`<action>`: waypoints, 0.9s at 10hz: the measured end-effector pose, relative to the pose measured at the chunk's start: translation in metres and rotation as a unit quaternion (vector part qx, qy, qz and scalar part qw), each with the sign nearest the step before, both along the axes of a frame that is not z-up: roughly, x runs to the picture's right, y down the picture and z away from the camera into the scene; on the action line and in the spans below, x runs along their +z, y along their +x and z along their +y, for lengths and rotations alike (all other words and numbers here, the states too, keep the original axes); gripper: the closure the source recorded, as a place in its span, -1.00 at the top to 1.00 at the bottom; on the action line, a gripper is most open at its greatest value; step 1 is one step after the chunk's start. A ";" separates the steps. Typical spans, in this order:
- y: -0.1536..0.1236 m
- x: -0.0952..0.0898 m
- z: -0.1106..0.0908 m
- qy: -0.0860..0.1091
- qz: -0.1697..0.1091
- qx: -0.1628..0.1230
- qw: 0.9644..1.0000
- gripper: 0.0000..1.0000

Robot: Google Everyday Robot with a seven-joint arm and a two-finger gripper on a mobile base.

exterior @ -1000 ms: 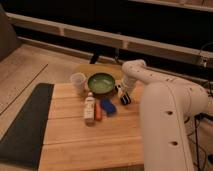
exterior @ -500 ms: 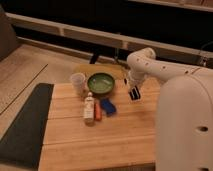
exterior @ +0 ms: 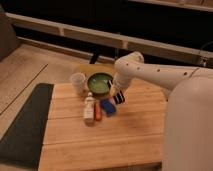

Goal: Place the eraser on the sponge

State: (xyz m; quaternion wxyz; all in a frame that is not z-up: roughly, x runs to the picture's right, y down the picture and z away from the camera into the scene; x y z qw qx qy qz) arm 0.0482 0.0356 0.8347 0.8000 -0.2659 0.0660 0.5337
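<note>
Hand clamps one eraser near one sponge; one bowl.

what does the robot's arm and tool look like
The arm is white, built of thick rounded tubes with a bulbous joint and a row of small dark dots along one link. The tool at its tip is small and white, close beside the green bowl.

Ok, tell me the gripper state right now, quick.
Gripper: closed, holding the eraser, just right of the sponge and not yet on it.
</note>
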 end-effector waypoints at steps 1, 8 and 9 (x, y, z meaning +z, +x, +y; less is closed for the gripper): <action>-0.012 -0.001 0.010 -0.007 -0.015 -0.009 1.000 -1.00; -0.020 -0.001 0.039 -0.038 -0.035 -0.033 0.998 -1.00; -0.020 0.000 0.039 -0.038 -0.035 -0.034 0.998 -1.00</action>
